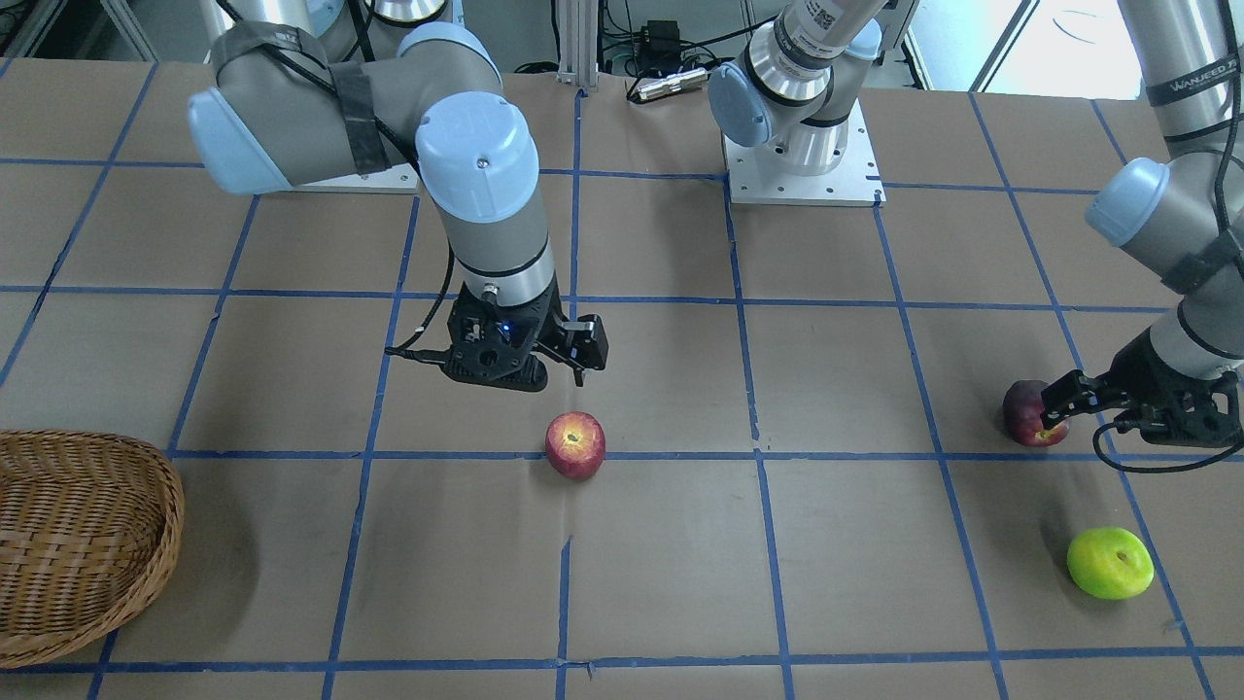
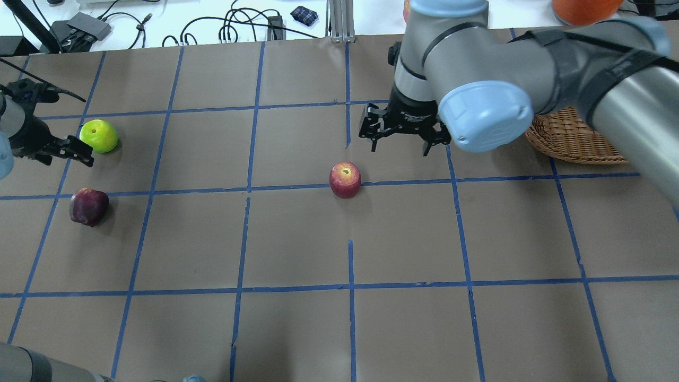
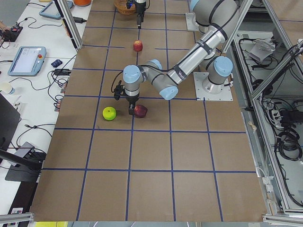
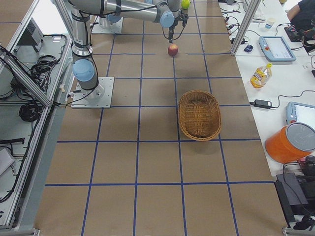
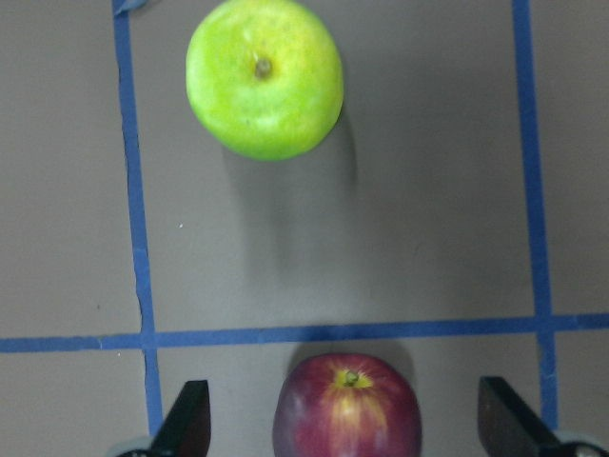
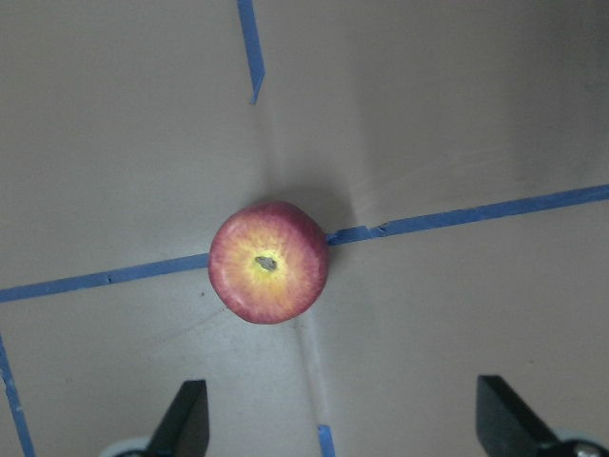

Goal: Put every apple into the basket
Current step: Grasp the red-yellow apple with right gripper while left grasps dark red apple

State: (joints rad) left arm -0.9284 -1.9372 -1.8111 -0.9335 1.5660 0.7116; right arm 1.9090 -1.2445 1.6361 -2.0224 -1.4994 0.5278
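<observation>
Front-facing view: the red apple sits stem end up on a blue tape line near the middle of the bench. The right tool hangs above it, offset toward the robot's edge. Near the bench's end on the robot's left, the left tool is poised at the maroon apple, and the green apple lies nearby, closer to the operators' edge. The wicker basket rests at the opposite end, with all three apples outside it.

Overhead view: the right tool's jaws stand wide apart, beside the red apple on the basket's side rather than over it. The right arm hides part of the basket.

Side views: the left tool comes down between the green and maroon apples, just beside the maroon one; contact cannot be told. The basket lies well apart from the red apple.

Left wrist view: the jaws are spread wide, with the maroon apple between them and a gap on each side.

Right wrist view: the jaws are wide, with the red apple ahead of them, not between.
</observation>
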